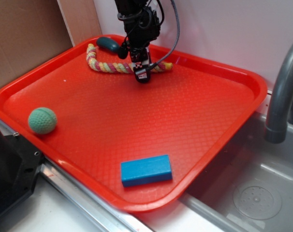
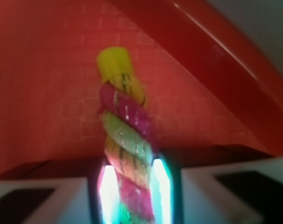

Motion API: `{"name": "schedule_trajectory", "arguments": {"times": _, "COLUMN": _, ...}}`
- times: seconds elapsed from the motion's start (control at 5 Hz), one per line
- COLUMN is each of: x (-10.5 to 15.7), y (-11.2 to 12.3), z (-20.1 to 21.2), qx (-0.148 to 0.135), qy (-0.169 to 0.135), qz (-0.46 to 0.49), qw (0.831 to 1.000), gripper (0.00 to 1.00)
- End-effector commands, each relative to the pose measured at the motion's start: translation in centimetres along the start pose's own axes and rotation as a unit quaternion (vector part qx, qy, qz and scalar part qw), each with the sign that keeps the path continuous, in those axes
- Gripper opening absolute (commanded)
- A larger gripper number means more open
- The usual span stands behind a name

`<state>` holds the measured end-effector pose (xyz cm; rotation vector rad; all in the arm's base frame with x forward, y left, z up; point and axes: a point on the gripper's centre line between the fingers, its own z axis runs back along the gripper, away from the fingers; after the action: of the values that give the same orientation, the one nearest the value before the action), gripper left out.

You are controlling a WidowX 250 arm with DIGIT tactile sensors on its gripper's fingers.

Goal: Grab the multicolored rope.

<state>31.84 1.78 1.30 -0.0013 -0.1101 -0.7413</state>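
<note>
The multicolored rope (image 1: 108, 65) is a twisted cord of pink, yellow and green strands, bent in an L at the far side of the red tray (image 1: 209, 111). My gripper (image 1: 142, 73) stands over its right part, near the yellow-tipped end. In the wrist view the rope (image 2: 125, 135) runs up between my two fingertips (image 2: 108, 186), and the jaws are pressed against its sides. Its yellow tip points toward the tray's rim. My gripper (image 2: 133, 191) is shut on the rope, which still lies on the tray.
A green knitted ball (image 1: 42, 120) sits at the tray's left. A blue block (image 1: 146, 170) lies near the front edge. A dark teal object (image 1: 108, 44) rests by the far rim. A grey faucet (image 1: 282, 92) and sink (image 1: 243, 193) are to the right.
</note>
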Motion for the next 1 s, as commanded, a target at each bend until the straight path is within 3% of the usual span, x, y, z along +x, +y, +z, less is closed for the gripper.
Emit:
{"name": "schedule_trajectory", "arguments": {"times": 0.0, "x": 0.2, "y": -0.3, "z": 0.4, "qx": 0.003, "qy": 0.019, "qz": 0.025, "qw": 0.999, "gripper": 0.00}}
{"name": "schedule_trajectory", "arguments": {"times": 0.2, "x": -3.1, "y": 1.3, "z": 3.9, "qx": 0.006, "qy": 0.077, "qz": 0.137, "qw": 0.988, "gripper": 0.00}}
{"name": "schedule_trajectory", "arguments": {"times": 0.4, "x": -5.0, "y": 0.5, "z": 8.3, "qx": 0.062, "qy": 0.091, "qz": 0.258, "qw": 0.960, "gripper": 0.00}}
{"name": "schedule_trajectory", "arguments": {"times": 0.6, "x": -5.0, "y": -2.8, "z": 13.3, "qx": 0.053, "qy": 0.054, "qz": 0.294, "qw": 0.953, "gripper": 0.00}}
{"name": "schedule_trajectory", "arguments": {"times": 0.8, "x": -3.8, "y": -4.7, "z": 16.7, "qx": 0.066, "qy": 0.062, "qz": 0.333, "qw": 0.939, "gripper": 0.00}}
